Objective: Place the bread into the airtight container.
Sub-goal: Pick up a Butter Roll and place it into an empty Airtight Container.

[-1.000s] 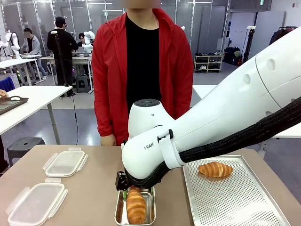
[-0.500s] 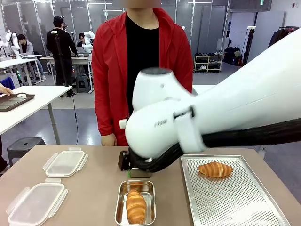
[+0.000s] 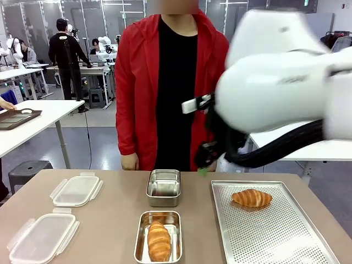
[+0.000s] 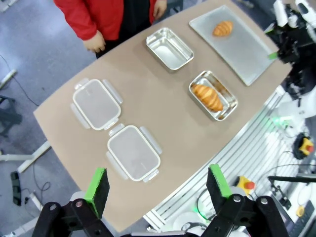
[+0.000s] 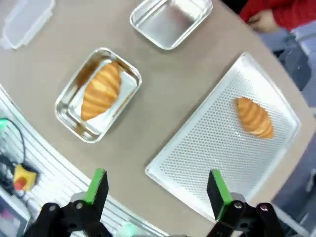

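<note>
Right wrist view: our right gripper (image 5: 155,180) hangs wide open high over the table (image 5: 163,98), so we want to descend squarely onto the croissant (image 5: 254,117) lying on the tray (image 5: 207,158) and pinch gently.

Polished steel is seen on the empty container (image 3: 163,187) and the filled container (image 3: 177,236), pretty mirror-like. The tray (image 3: 269,231) is made of perforated metal, duller satin. The lids (image 3: 76,190) are frosted plastic. The tabletop (image 3: 110,231) is finished matt and smooth. A glossy crust is shown on the croissants (image 3: 159,241).
</note>
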